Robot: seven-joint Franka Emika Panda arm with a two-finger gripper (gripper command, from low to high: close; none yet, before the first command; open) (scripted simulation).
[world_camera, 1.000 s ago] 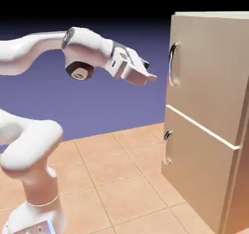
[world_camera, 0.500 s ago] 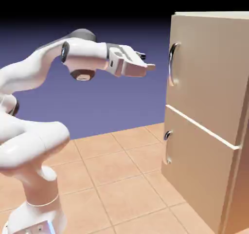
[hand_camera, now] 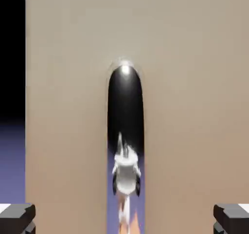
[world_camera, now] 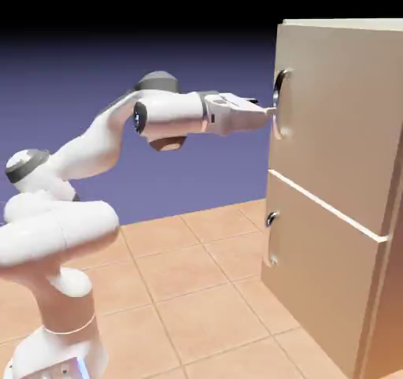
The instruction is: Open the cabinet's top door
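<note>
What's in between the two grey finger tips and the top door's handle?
Nothing separate shows there. In the hand view, the wide-apart finger tips sit either side of the curved metal handle, with only bare beige door visible behind.

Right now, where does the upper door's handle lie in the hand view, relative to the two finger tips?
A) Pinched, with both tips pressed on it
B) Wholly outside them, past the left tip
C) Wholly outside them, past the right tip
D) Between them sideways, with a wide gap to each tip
D: the handle runs down the middle of the hand view, and beige door shows between it and each finger tip.
</note>
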